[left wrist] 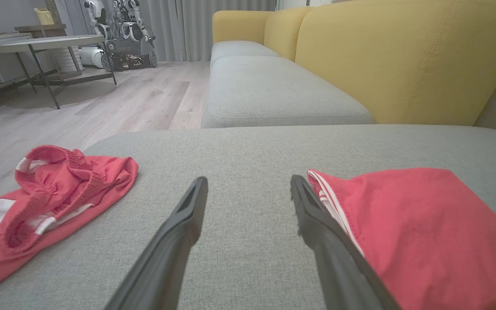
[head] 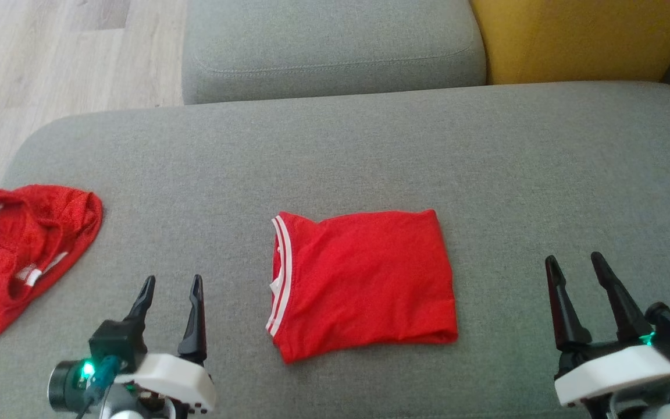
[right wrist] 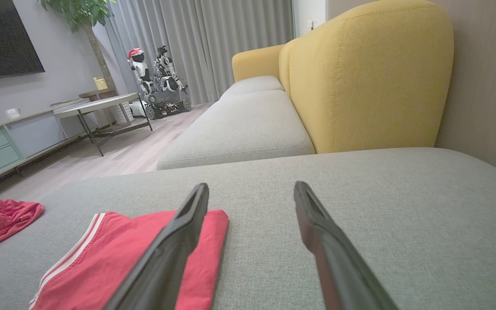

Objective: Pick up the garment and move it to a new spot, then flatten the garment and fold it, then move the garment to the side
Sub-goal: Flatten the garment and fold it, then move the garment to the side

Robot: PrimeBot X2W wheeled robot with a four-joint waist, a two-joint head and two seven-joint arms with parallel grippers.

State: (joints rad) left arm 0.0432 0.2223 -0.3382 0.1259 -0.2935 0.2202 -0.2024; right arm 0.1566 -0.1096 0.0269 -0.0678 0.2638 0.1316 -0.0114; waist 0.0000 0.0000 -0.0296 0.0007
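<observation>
Left gripper (head: 173,280): low over grey seat (head: 335,151), fingers pointing forward, spread apart, empty. Right gripper (head: 574,257): same pose, spread, empty. Red garments, two: crumpled garment (head: 32,244) at the seat's left edge; folded garment (head: 364,279) flat between the grippers, touching neither.

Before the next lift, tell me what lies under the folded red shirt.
The folded red shirt lies flat on the grey sofa cushion; grey fabric shows all round its edges. Anything beneath its middle is covered and cannot be seen.
</observation>
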